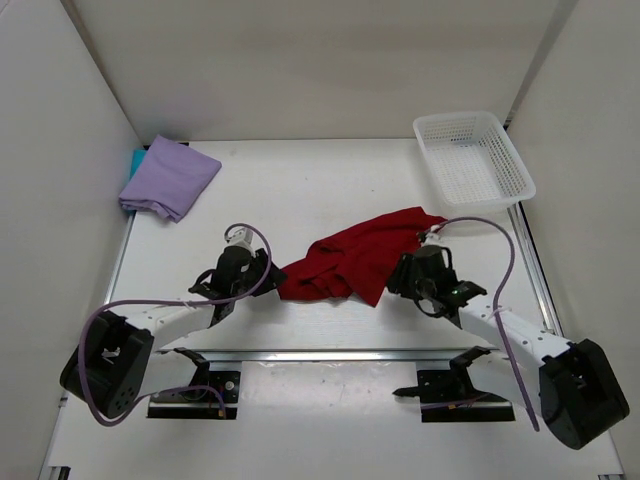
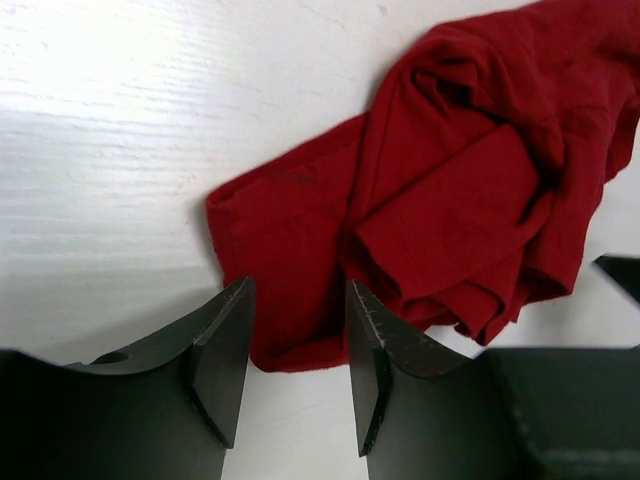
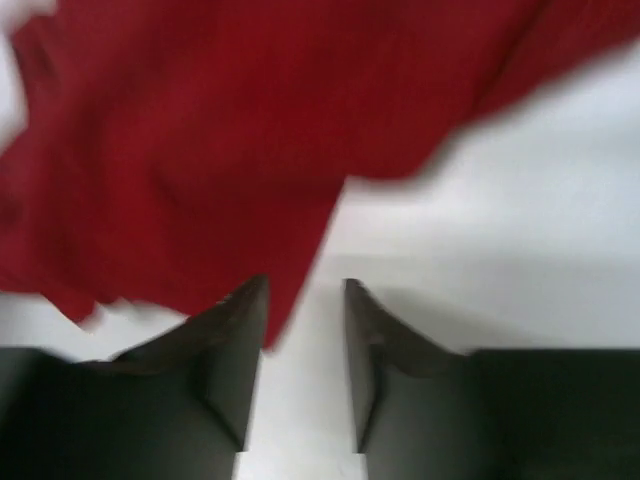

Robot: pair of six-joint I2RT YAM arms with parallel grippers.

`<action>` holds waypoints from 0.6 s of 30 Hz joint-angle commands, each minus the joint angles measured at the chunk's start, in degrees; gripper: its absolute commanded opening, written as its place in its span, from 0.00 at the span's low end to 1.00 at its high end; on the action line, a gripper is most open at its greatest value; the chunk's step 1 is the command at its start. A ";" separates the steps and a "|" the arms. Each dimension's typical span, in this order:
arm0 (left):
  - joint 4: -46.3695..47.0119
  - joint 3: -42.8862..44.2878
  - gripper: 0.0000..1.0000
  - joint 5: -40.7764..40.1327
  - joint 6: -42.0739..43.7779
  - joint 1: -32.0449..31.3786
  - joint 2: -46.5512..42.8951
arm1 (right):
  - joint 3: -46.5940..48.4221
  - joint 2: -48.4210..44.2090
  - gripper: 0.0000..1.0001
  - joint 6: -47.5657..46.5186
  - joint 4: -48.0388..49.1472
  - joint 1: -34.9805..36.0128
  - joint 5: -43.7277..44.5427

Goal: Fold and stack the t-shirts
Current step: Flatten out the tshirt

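Bunching threatens: left gripper (image 2: 298,288) and right gripper (image 3: 305,284) stand part-open, empty, at the crumpled red shirt (image 1: 350,262); closing could pinch several layers.

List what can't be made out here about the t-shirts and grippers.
- Top view: the teal t-shirt lies almost wholly under the lavender t-shirt; its fold is unreadable.
- Right wrist view: the red t-shirt is blurred and cut off by the top edge; no sleeve or collar shows.
- Right wrist view: blur hides whether cloth touches the right gripper.
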 commanded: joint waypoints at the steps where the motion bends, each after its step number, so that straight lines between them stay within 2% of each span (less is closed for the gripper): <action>1: 3.35 -1.89 0.52 0.26 -0.75 -0.88 -0.80 | -0.71 -0.80 0.38 -0.12 -3.18 7.74 7.24; 3: 4.32 -2.77 0.52 0.53 -0.93 -0.45 -1.16 | -0.72 0.25 0.44 -0.82 -3.36 9.95 6.64; 6: 4.67 -3.65 0.52 0.79 -1.02 -0.36 -2.30 | 0.17 4.37 0.47 -1.53 -4.23 13.46 7.32; 8: 4.67 -3.74 0.53 0.44 -0.75 -0.44 -3.35 | 2.44 6.92 0.47 -1.62 -5.82 16.72 10.40; 13: 4.94 -3.39 0.52 0.36 -0.40 -0.88 -2.92 | 5.26 11.76 0.48 -2.58 -6.70 18.66 11.55; 18: 6.08 -4.18 0.52 0.88 -0.49 -0.80 -2.48 | 9.83 16.69 0.47 -2.15 -11.70 21.56 16.04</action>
